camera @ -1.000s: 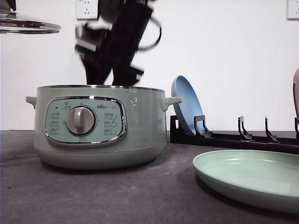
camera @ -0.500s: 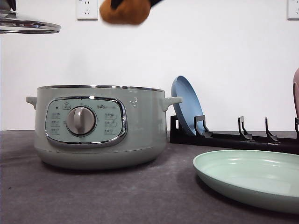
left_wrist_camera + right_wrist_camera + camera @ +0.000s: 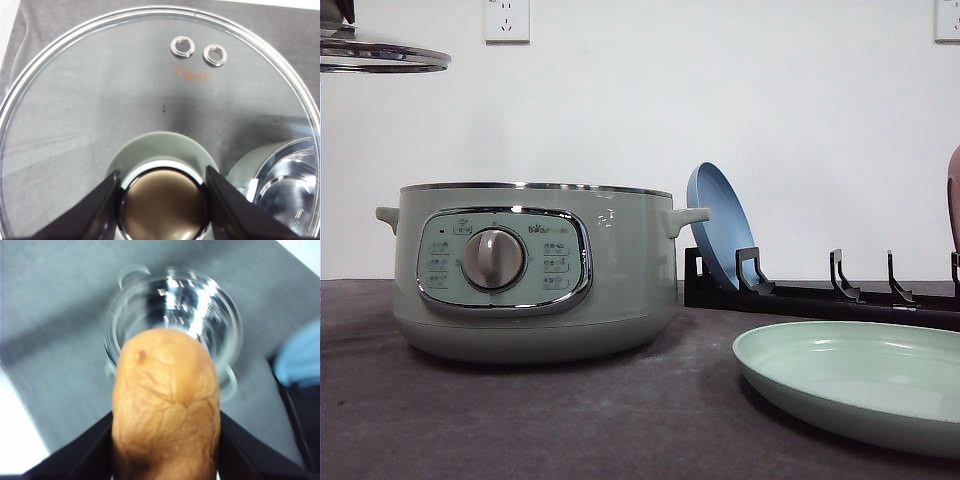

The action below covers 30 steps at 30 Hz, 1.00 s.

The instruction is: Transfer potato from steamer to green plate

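The pale green steamer (image 3: 530,270) stands at the left of the table with its lid off. In the right wrist view my right gripper (image 3: 167,445) is shut on the orange-brown potato (image 3: 166,405), held high above the steamer's open, shiny bowl (image 3: 175,315). The green plate (image 3: 860,385) lies empty at the front right. My left gripper (image 3: 164,200) is shut on the knob (image 3: 165,207) of the glass lid (image 3: 100,100), which hangs in the air at the upper left (image 3: 380,55).
A black dish rack (image 3: 820,295) behind the green plate holds an upright blue plate (image 3: 718,225). A brownish object (image 3: 954,195) pokes in at the right edge. The tabletop is dark grey cloth (image 3: 620,420).
My right gripper rose out of the steamer with the potato, climbed past the top of the front view and left it. The lid and left arm stayed still.
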### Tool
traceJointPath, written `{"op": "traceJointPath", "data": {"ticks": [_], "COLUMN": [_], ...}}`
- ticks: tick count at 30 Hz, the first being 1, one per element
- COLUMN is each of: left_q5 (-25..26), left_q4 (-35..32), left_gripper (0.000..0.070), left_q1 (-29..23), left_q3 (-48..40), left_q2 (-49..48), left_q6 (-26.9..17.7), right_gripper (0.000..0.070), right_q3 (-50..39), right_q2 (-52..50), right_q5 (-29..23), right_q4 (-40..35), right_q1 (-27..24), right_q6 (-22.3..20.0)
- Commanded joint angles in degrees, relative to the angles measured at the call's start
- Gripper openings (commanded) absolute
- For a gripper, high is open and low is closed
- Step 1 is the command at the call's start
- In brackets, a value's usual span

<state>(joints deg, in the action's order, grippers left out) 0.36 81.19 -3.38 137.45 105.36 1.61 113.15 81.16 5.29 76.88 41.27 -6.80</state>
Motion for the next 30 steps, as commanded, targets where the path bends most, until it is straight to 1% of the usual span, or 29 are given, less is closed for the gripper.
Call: {"op": "traceJointPath", "data": {"ticks": [1,7,12,15,18,22,26,30], "left_q5": [0.3,0.3,0.3,0.3,0.3,0.3,0.3,0.3], "left_q4": [1.6,1.6,1.6,1.6,1.6,1.6,1.6,1.6], "left_gripper": [0.0,0.0,0.0,0.0,0.0,0.0,0.0,0.0], "left_q1": [-0.1,-0.1,0.0,0.0,0.0,0.0,0.0,0.0], "left_q3": [2.4,2.4,2.4,2.4,2.4,2.4,2.4,2.4], "left_q2": [-0.9,-0.9,-0.9,-0.9,-0.9,-0.9,-0.9,-0.9], "left_q6": [0.4,0.4,0.6,0.6,0.7,0.7,0.7,0.7], "right_gripper": [0.0188,0.0188,0.0188,0.0188,0.0188,0.0188,0.0188,0.0188], "right_q3": [-3.7,-20.4,-34.7,-42.1,-48.5,-55.6,-62.7,-68.7], "right_q2": [-2.9,-14.2,-21.7,-24.5,-25.9,-25.7,-25.1,-24.0], "right_q5": [-0.7,-0.7,-0.7,-0.7,-0.5,1.3,1.1,0.9], "right_q4": [4.0,2.7,-1.4,-4.4,-7.6,-12.4,-19.1,-27.1], "right_q1": [-0.1,-2.1,-3.9,-5.5,-7.1,-8.4,-9.7,-12.2], "right_q6": [1.9,5.5,8.4,10.0,11.3,12.7,15.1,18.1]}}
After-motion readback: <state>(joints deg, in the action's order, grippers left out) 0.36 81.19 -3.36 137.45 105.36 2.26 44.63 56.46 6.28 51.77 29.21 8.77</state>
